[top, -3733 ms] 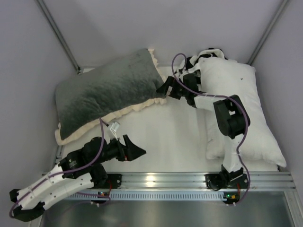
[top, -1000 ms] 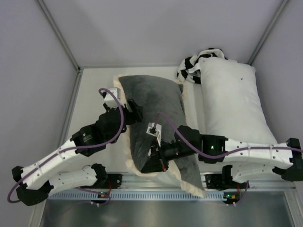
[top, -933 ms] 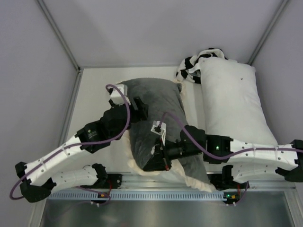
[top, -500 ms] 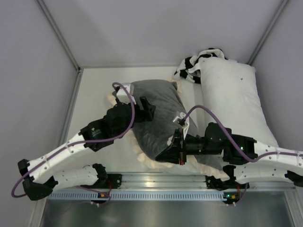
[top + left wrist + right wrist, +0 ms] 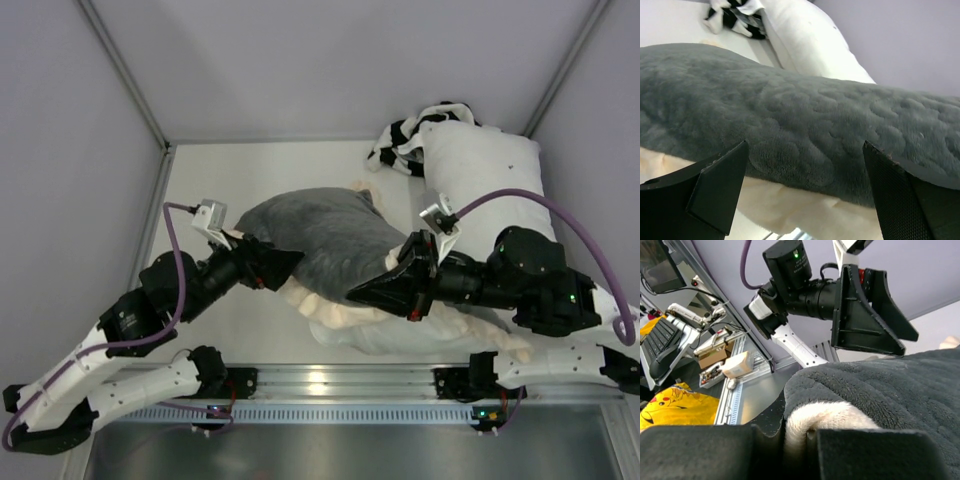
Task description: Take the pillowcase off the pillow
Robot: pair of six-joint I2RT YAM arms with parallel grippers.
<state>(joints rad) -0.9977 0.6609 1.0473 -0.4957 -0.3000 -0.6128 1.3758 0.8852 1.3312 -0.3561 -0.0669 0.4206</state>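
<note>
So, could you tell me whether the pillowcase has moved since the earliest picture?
Yes. The pillowcase has shifted right and nearer, toward the long white pillow.

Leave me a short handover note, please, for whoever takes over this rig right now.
Left tool: open, fingers spread at the left end of the pillowcase, gripping nothing.
Right tool: shut on a fold at the pillowcase's near-right end, with grey plush outside and cream inside the pinch.
Pillowcase: held up over mid-table, plump, grey face up, cream frill along its near edge.
Pillow: partly visible; its white body sticks out below the frill at the near side.
Done: one grasp on the case.
Left: probably hold the pillow with the free tool and pull the case off.
</note>
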